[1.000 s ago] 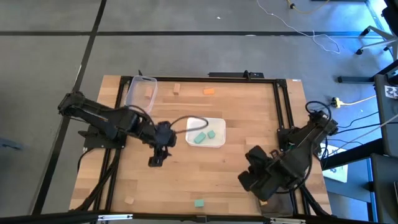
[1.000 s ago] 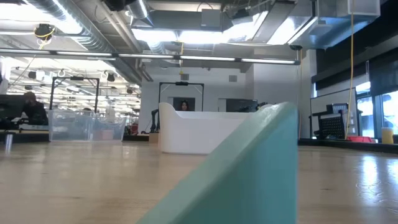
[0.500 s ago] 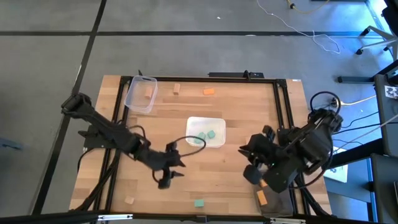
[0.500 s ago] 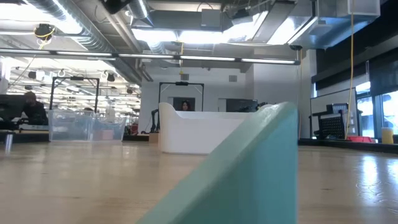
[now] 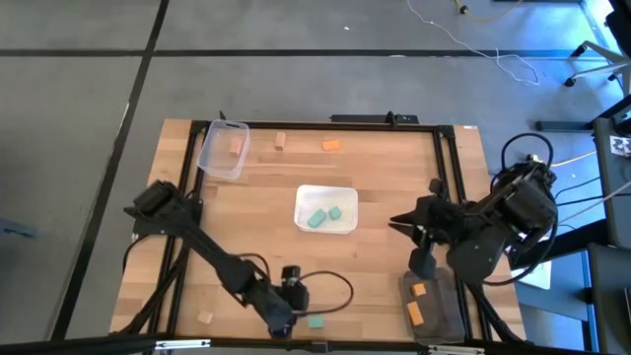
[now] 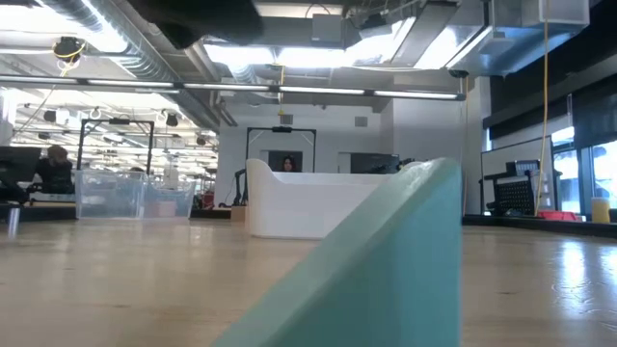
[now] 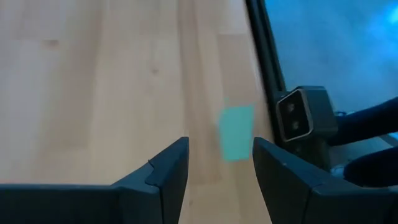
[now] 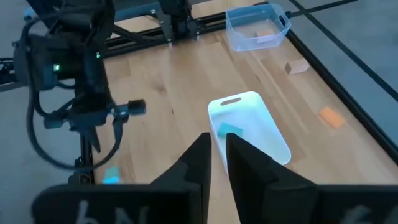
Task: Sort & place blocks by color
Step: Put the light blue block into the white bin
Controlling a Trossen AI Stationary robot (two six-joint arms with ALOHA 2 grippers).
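A teal block [image 5: 315, 321] lies flat on the table by the near edge; it fills the low view [image 6: 386, 270]. My left gripper [image 5: 288, 312] is open just left of it, and the block [image 7: 236, 132] shows ahead between the fingertips [image 7: 221, 149], untouched. Two teal blocks [image 5: 324, 215] lie in the white tray [image 5: 345, 197]. Two orange blocks [image 5: 416, 302] lie in a dark grey tub [image 5: 439, 314] at the near right. My right gripper [image 5: 395, 223] is shut and empty, raised right of the tray [image 8: 249, 124].
A clear tub [image 5: 222, 148] at the far left holds a wood block [image 5: 235, 144]. A wood block [image 5: 280, 141] and an orange block [image 5: 331, 145] lie loose near the far edge. Another wood block [image 5: 205, 317] lies at the near left. The low camera [image 7: 305, 118] stands just in front of the teal block.
My left gripper has swept from beside the white tray toward the table's near edge and now stands by the lone teal block. My right gripper has drawn back from over the near-right tub toward the far edge, uncovering the orange blocks in it.
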